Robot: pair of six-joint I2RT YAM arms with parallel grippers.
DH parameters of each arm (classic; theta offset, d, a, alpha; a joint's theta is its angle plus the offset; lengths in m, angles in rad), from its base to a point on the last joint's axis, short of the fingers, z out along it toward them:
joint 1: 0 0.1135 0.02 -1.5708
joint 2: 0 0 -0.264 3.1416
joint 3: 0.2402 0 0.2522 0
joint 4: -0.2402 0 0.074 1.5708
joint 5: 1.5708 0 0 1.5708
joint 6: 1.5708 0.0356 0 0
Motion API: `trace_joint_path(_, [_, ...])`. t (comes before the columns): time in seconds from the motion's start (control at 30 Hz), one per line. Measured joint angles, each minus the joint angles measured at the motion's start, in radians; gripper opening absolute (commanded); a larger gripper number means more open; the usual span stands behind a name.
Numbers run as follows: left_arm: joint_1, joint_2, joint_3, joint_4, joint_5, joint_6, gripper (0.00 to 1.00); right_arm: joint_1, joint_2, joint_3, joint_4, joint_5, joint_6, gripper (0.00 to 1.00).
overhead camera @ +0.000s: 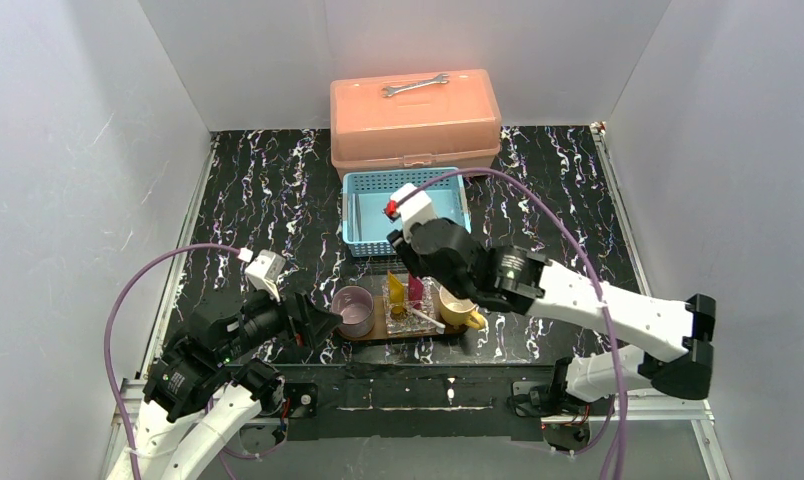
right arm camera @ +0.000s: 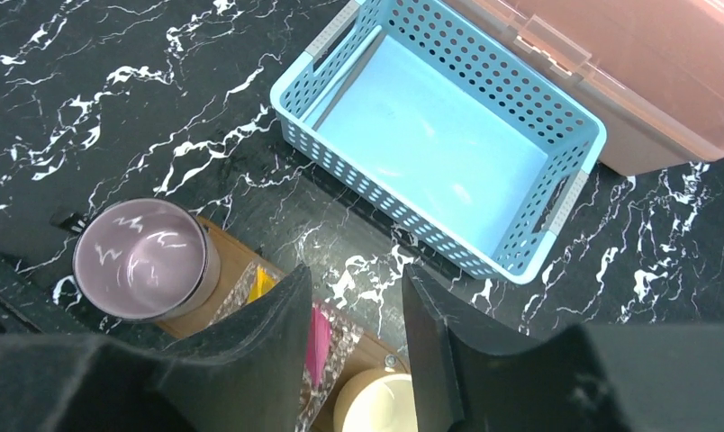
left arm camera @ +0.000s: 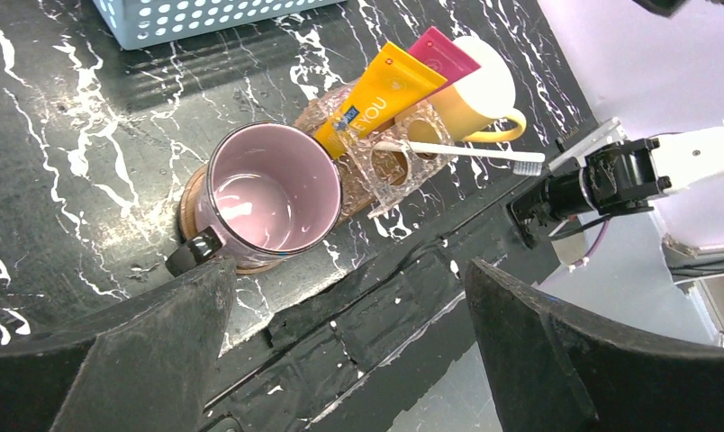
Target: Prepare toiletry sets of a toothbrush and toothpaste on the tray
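The brown wooden tray (overhead camera: 376, 333) lies near the table's front edge. It carries a pink mug (left arm camera: 268, 198), a clear holder (left arm camera: 394, 166) and a cream-yellow mug (left arm camera: 480, 90). The yellow toothpaste (left arm camera: 381, 94) and the magenta toothpaste (left arm camera: 441, 54) lean in the holder. A white toothbrush (left arm camera: 466, 153) lies across the holder's top. My right gripper (right arm camera: 354, 288) hovers over the holder, open, nothing between its fingers; the magenta tube (right arm camera: 318, 346) shows beside one finger (right arm camera: 250, 360). My left gripper (left arm camera: 349, 297) stands wide open and empty, left of the pink mug (overhead camera: 354, 310).
A light-blue slotted basket (overhead camera: 353, 215) sits behind the tray, under the right wrist. Behind it stands a salmon plastic toolbox (overhead camera: 415, 125) with a steel wrench (overhead camera: 415, 86) on its lid. White walls close in the left, right and back.
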Motion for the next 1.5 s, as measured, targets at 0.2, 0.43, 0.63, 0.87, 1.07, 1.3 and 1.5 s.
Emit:
trace_joint_path(0.2, [0.0,-0.004,0.0,-0.011,-0.044,-0.003,0.98,-0.133,0.158,0.122,-0.032,-0.149,0.005,0.57])
trace_joint_path(0.43, [0.0,-0.006,0.0,-0.011,-0.047,-0.002,0.98,-0.242,0.293,0.22,-0.048,-0.286,0.045,0.58])
trace_joint_path(0.63, [0.0,-0.007,0.0,-0.011,-0.041,0.0,0.98,-0.298,0.42,0.301,-0.039,-0.342,0.107,0.62])
trace_joint_path(0.87, [0.0,-0.006,0.0,-0.011,-0.036,0.0,0.98,-0.338,0.57,0.402,-0.014,-0.344,0.171,0.68])
trace_joint_path(1.07, [0.0,-0.006,0.0,-0.011,-0.036,0.0,0.98,-0.352,0.736,0.549,-0.019,-0.35,0.194,0.68])
trace_joint_path(1.3, [0.0,-0.006,0.0,-0.011,-0.035,0.0,0.98,-0.359,0.896,0.676,-0.043,-0.356,0.204,0.69])
trace_joint_path(1.5, [0.0,-0.006,0.0,-0.011,-0.036,0.0,0.98,-0.37,0.972,0.719,-0.053,-0.357,0.212,0.69])
